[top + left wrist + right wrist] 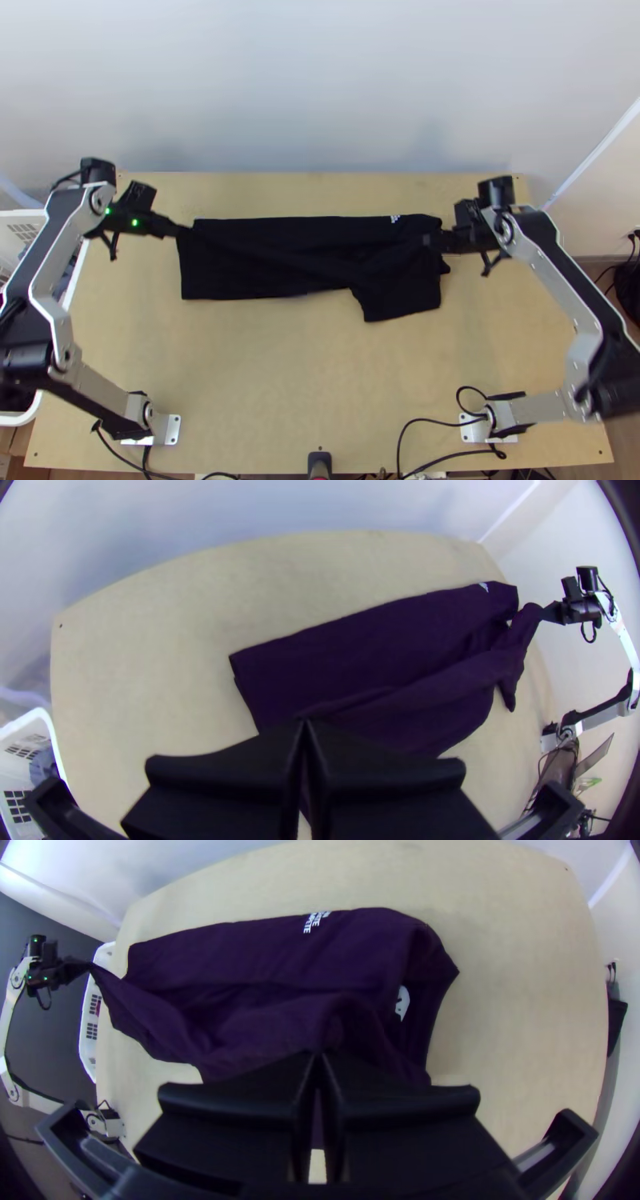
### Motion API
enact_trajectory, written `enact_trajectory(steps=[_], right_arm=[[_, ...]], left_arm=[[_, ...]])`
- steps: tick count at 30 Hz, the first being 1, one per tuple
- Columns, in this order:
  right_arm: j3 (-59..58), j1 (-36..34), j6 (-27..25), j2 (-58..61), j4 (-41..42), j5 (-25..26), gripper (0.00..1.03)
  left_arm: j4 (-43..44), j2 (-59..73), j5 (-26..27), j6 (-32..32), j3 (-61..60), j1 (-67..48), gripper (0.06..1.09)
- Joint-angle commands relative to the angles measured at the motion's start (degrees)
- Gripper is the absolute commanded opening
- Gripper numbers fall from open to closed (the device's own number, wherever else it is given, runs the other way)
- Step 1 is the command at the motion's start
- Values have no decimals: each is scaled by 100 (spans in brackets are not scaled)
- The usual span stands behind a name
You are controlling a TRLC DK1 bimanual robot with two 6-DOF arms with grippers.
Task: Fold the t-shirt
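My left gripper (182,231) has its flat black fingers pressed together on a gathered pinch of the dark t-shirt (268,268); my right gripper (438,238) pinches its other end. Soft creases slant between them across a long, smooth fabric strip on the pale wooden table (264,368). Beyond sits a slotted white plastic basket (50,727).

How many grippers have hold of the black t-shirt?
2: the left gripper at the left end of the t-shirt in the top view, the right gripper near its right end.
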Motion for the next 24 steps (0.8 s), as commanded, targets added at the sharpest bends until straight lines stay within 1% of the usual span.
enact_trajectory(steps=[1,9,17,22,24], right_arm=[[484,-8,152,508,113,20,3],[1425,-87,380,1607,324,266,3],[2172,-184,653,2407,395,521,3],[2277,-175,776,2671,518,670,3],[2242,-166,820,2776,632,802,3]], left_arm=[[42,476,-115,-296,588,-75,10],[51,1513,-317,-630,1459,-128,10],[209,2076,-467,-806,1669,-119,10],[262,2199,-467,-946,1669,-119,10],[270,2234,-467,-955,1634,-137,10]])
